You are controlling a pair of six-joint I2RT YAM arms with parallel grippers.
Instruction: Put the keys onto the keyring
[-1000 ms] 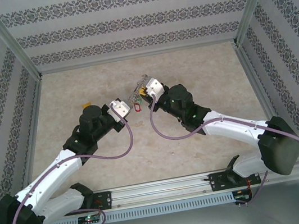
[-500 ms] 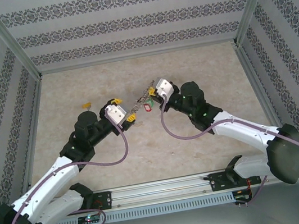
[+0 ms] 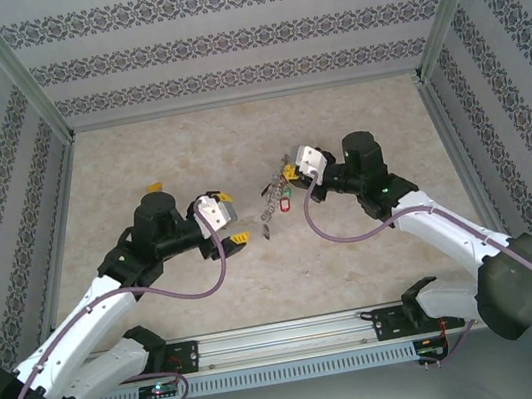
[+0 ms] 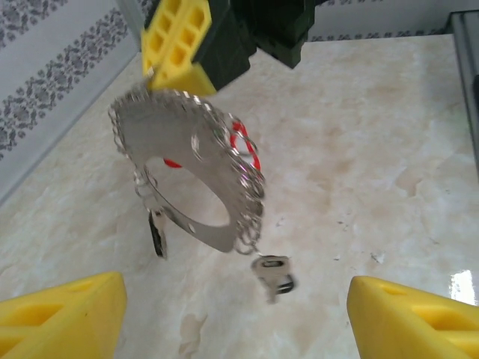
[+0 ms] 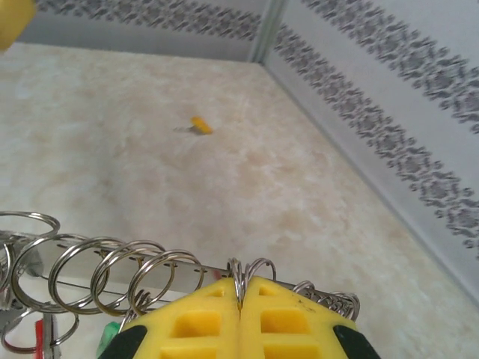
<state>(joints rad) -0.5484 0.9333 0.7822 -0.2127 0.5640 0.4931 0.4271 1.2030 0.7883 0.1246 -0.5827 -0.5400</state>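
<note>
**Item 1: right gripper**. Right of centre in the overhead view. In its own wrist view the yellow fingers are pressed together at the bottom edge, pinching the keyring at its rim. In the left wrist view the same gripper sits at the top of the frame.

**Item 2: keyring**. Silver metal loop edged with many small rings, hanging tilted below the right gripper, clear of the table. It is at the centre of the overhead view. In the right wrist view its small rings run along the lower left.

**Item 3: keys**. They dangle from the keyring. Two silver ones show low in the left wrist view, one at. A red tag lies behind the loop.

**Item 4: left gripper**. Left of centre in the overhead view, its jaws spread wide and holding nothing. Its fingers sit in the two bottom corners of its wrist view, apart from the keyring.

**Item 5: yellow tag**. Lies on the table at the left of the overhead view, and in the upper middle of the right wrist view. It is too small to tell whether it carries a key.
</note>
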